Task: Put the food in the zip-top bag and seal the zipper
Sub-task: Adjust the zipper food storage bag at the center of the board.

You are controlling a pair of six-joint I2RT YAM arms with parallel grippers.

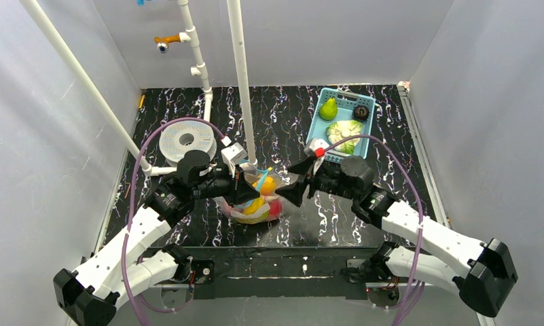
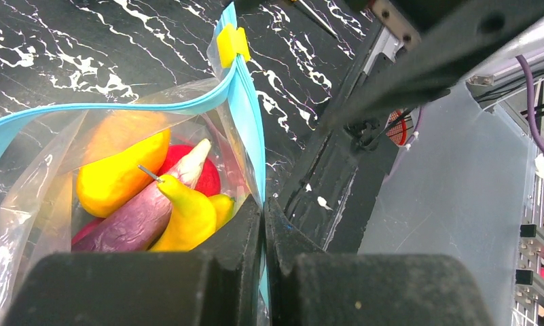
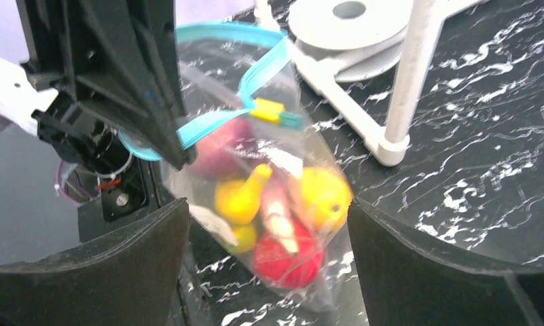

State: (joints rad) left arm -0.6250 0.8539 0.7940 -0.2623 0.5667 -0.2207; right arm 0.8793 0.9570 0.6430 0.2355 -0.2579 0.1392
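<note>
Both arms reached inward to mid-table, where the bag (image 1: pixel 255 209) stood with the food (image 2: pixel 130 190) inside and its mouth partly open, near the post (image 1: pixel 242 81). Open table (image 1: pixel 323 227) lay to its right, with the basket (image 1: pixel 348 91) well apart. The left gripper (image 2: pixel 263 210) was clenched on the zipper (image 2: pixel 245 115); the right gripper (image 1: pixel 293 180) gaped just beside the bag.
</note>
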